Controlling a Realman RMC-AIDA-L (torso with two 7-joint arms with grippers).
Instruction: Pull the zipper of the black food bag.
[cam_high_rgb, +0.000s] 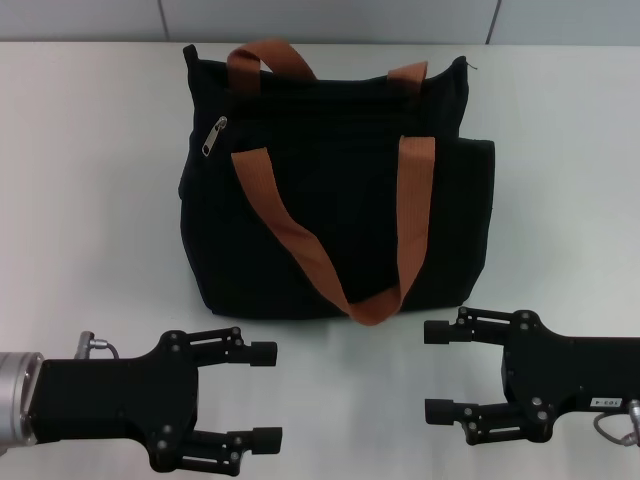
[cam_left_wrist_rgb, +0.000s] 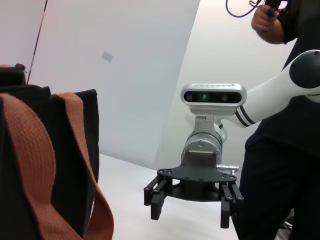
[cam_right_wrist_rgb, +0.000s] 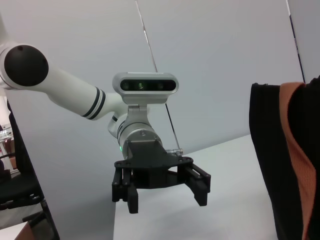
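The black food bag (cam_high_rgb: 330, 190) stands upright at the middle of the white table, one of its two orange-brown handles draped over the front. The silvery zipper (cam_high_rgb: 214, 136) hangs at the bag's upper left corner. My left gripper (cam_high_rgb: 264, 395) rests open near the front left, fingers pointing right, well short of the bag. My right gripper (cam_high_rgb: 438, 372) rests open at the front right, fingers pointing left. The left wrist view shows the right gripper (cam_left_wrist_rgb: 191, 207) beyond a bag side (cam_left_wrist_rgb: 30, 165); the right wrist view shows the left gripper (cam_right_wrist_rgb: 162, 192) and a bag edge (cam_right_wrist_rgb: 270, 160).
The white table (cam_high_rgb: 90, 200) stretches out on both sides of the bag. A pale wall runs behind it. In the left wrist view a person in dark clothes (cam_left_wrist_rgb: 285, 150) stands off the table's end.
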